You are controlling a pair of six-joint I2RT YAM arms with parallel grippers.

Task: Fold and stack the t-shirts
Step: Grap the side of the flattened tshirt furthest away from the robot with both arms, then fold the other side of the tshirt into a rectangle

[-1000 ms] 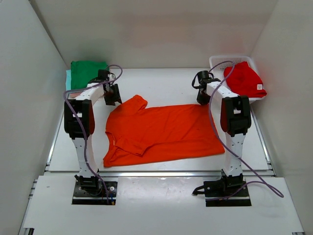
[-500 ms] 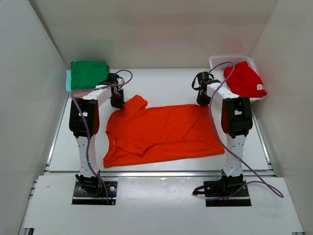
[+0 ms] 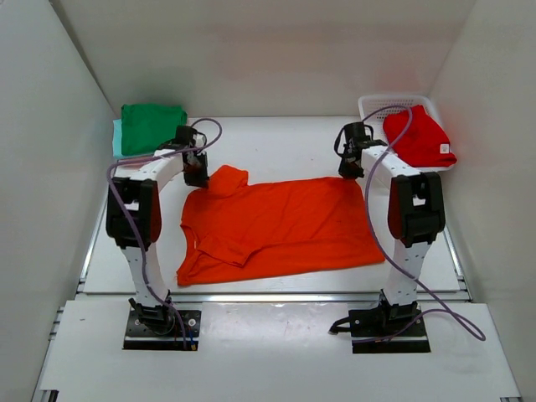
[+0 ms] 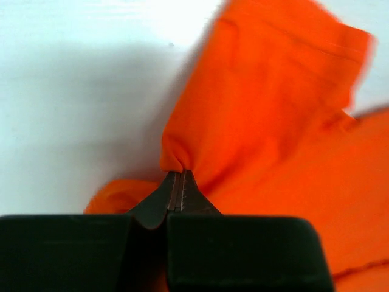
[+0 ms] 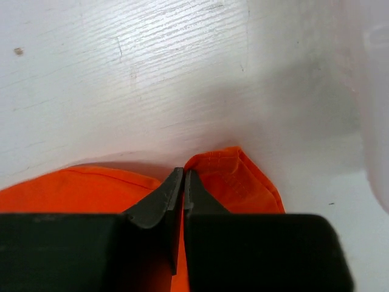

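Note:
A bright orange t-shirt (image 3: 276,222) lies spread across the middle of the table. My left gripper (image 3: 198,177) is shut on the shirt's far left edge beside the sleeve; in the left wrist view the cloth (image 4: 261,121) bunches at the closed tips (image 4: 178,173). On the far right, my right gripper (image 3: 352,171) is shut on the shirt's far right corner (image 5: 240,179), its tips (image 5: 183,171) pinching the hem. A dark green t-shirt (image 3: 152,126) sits folded at the back left on a mint one (image 3: 116,138). A red t-shirt (image 3: 419,136) lies in the basket.
A white mesh basket (image 3: 377,107) stands at the back right corner, against the right wall. White walls close in the table on three sides. Purple cables loop from both arms.
My left gripper moved slightly toward the front to the orange shirt's edge and shut on it. The right gripper rose slightly, still holding its corner.

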